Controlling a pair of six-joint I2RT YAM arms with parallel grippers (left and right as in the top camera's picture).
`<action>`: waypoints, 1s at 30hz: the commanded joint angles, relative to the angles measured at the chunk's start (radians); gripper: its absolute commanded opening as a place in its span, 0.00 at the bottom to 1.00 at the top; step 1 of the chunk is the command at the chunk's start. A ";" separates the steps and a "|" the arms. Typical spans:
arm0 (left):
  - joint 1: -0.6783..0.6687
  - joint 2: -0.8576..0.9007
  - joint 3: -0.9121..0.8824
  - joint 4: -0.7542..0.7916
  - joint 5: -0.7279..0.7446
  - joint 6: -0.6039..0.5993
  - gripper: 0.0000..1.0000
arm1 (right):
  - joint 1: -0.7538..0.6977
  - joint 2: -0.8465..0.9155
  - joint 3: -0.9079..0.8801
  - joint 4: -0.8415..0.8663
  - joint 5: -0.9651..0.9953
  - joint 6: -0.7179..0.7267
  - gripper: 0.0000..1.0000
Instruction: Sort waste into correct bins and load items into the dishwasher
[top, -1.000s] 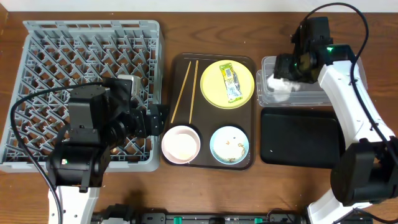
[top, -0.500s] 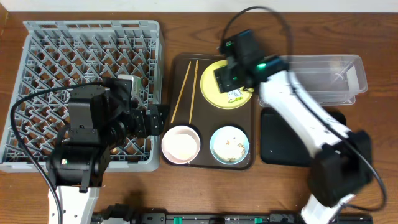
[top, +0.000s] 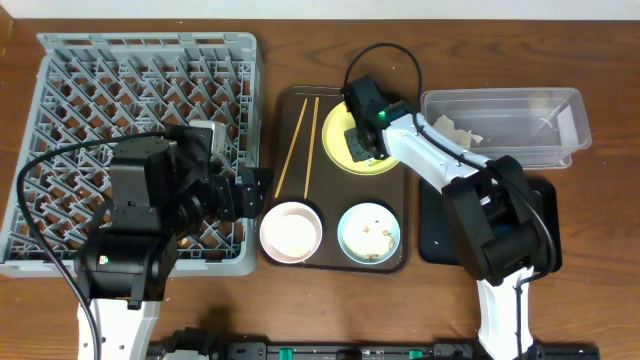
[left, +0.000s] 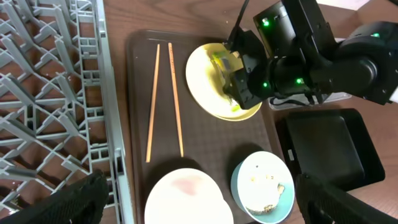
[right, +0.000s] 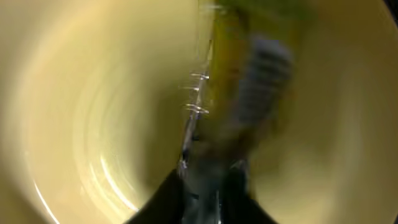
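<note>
Wrapper pickup in hand, by the look of it. Directly under the right gripper: the wrapper, blurred, lying on the plate. Fingers apart or pinched on it: cannot tell. Calls next for a sure pinch and a clean lift clear of the plate, then a carry well out behind the wrist to the clear tub or the black tray beside it.
</note>
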 joint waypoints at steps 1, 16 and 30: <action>-0.004 -0.001 0.024 0.001 0.014 -0.006 0.96 | -0.007 -0.028 0.011 -0.011 -0.009 0.042 0.03; -0.004 -0.001 0.024 0.001 0.014 -0.006 0.96 | -0.357 -0.380 0.015 -0.279 -0.155 0.321 0.01; -0.004 -0.001 0.024 0.001 0.014 -0.006 0.97 | -0.509 -0.431 0.009 -0.238 -0.358 0.228 0.66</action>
